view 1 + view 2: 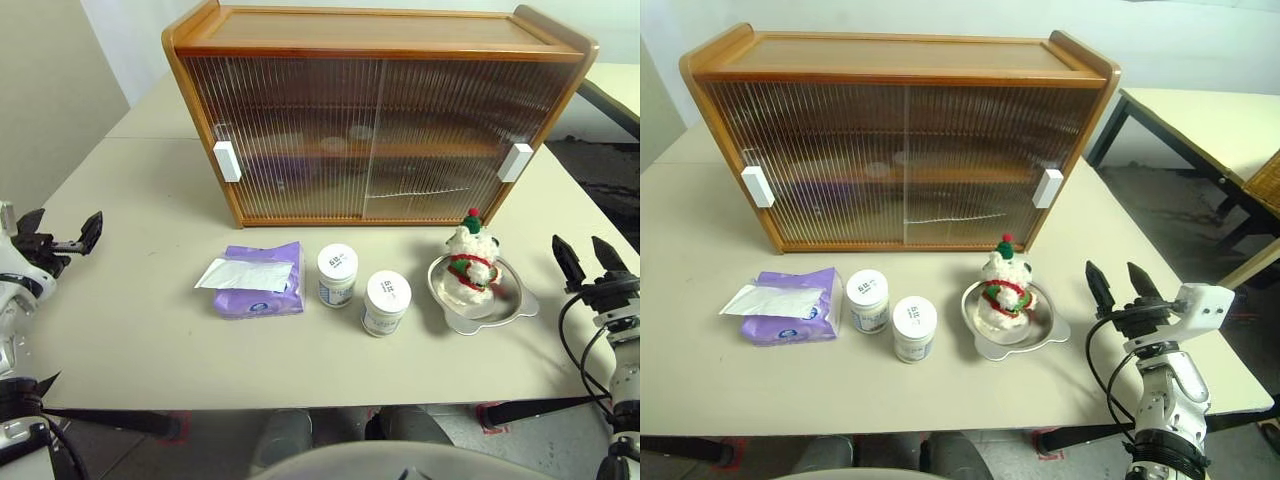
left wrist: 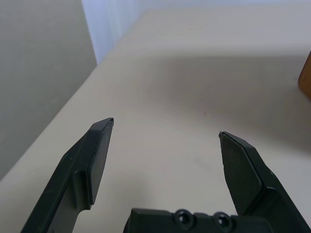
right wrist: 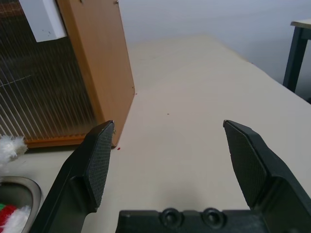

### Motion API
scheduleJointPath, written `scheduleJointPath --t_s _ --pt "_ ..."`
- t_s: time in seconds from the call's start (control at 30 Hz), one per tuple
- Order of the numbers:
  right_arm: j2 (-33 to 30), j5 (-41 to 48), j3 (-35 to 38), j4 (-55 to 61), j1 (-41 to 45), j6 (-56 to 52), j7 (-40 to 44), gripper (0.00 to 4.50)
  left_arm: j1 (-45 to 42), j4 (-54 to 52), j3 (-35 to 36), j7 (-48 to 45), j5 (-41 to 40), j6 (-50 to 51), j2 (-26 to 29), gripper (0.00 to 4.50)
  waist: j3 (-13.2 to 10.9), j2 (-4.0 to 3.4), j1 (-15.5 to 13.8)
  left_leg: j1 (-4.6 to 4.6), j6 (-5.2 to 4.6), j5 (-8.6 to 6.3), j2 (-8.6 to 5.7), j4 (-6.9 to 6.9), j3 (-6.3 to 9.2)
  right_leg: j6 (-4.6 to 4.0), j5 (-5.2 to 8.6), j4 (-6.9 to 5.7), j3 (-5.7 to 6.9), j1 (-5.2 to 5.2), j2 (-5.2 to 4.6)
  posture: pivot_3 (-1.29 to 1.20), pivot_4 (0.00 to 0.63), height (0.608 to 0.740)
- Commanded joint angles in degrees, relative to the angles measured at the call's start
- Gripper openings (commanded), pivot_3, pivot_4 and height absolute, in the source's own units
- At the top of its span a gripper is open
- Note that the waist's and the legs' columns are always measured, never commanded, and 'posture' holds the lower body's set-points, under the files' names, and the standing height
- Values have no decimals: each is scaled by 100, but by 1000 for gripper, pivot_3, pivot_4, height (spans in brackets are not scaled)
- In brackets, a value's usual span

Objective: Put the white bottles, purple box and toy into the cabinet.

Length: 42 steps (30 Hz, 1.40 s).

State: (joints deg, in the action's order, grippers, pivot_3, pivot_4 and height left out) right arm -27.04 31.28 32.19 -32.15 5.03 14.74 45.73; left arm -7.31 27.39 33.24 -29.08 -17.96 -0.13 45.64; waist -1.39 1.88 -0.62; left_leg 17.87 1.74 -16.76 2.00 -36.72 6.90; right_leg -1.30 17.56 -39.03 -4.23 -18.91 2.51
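Honey-coloured wooden cabinet (image 1: 380, 120) at far side, both ribbed sliding doors closed; lavender tissue box (image 1: 262, 280), 2 white jars (image 1: 338, 274), snowman toy (image 1: 472, 257) in row before it. Left gripper (image 1: 62, 238) nearer box, right gripper (image 1: 1122, 285) nearer toy; both spread wide, empty
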Motion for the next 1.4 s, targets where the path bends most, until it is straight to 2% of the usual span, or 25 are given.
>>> scheduleJointPath --t_s 0.03,0.33,0.6,0.83,0.97,1.1,1.3,1.4 --pt "32 -26 -14 -94 33 57 -31 4500 -81 -99 -141 43 53 85 -34 4475 2 -3 12 0 0 0 0 0 0 0 0 0 0 0 0 13 0 740" --pt "-68 15 -77 -82 67 -79 177 4500 121 -486 -62 98 -58 259 -134 4475 1 -2 21 0 0 0 5 0 -1 4 -1 0 0 0 7 23 1 740" --pt "-143 743 -207 737 -62 -888 1565 4500 294 -947 43 178 -200 412 -258 4475 2 -1 15 1 3 1 15 -6 -7 -11 7 0 0 0 29 25 0 740" --pt "-879 1246 -101 1263 -108 -1666 2490 4500 452 -1877 -72 146 -487 742 -529 4475 5 5 -37 2 16 9 12 -18 -32 -17 11 0 -9 3 35 26 0 740" --pt "-1343 1536 -382 2247 -309 -2523 2885 4500 522 -2243 -91 -195 -725 885 -499 3566 10 11 -33 -3 31 18 16 -21 -62 -14 11 -1 -9 2 50 4 0 740" --pt "-1554 1630 -687 3277 -586 -3039 3071 4500 360 -2691 -274 -440 -918 927 -558 2171 0 27 1 -8 26 15 18 -23 -98 18 24 -2 -18 1 54 -33 24 740" --pt "-1283 1702 -963 4605 -932 -3380 2538 4500 77 -2928 -897 -656 -769 1039 -589 66 -2 27 67 -6 -13 -7 11 -38 -128 34 23 -2 -71 -2 67 -58 24 740" --pt "-1153 1782 -1009 4901 -886 -3510 2231 4500 -65 -2953 -1190 -484 -595 1161 -682 25 -2 24 116 -5 -30 -17 5 -41 -161 50 18 -2 -125 -14 77 -66 22 740"
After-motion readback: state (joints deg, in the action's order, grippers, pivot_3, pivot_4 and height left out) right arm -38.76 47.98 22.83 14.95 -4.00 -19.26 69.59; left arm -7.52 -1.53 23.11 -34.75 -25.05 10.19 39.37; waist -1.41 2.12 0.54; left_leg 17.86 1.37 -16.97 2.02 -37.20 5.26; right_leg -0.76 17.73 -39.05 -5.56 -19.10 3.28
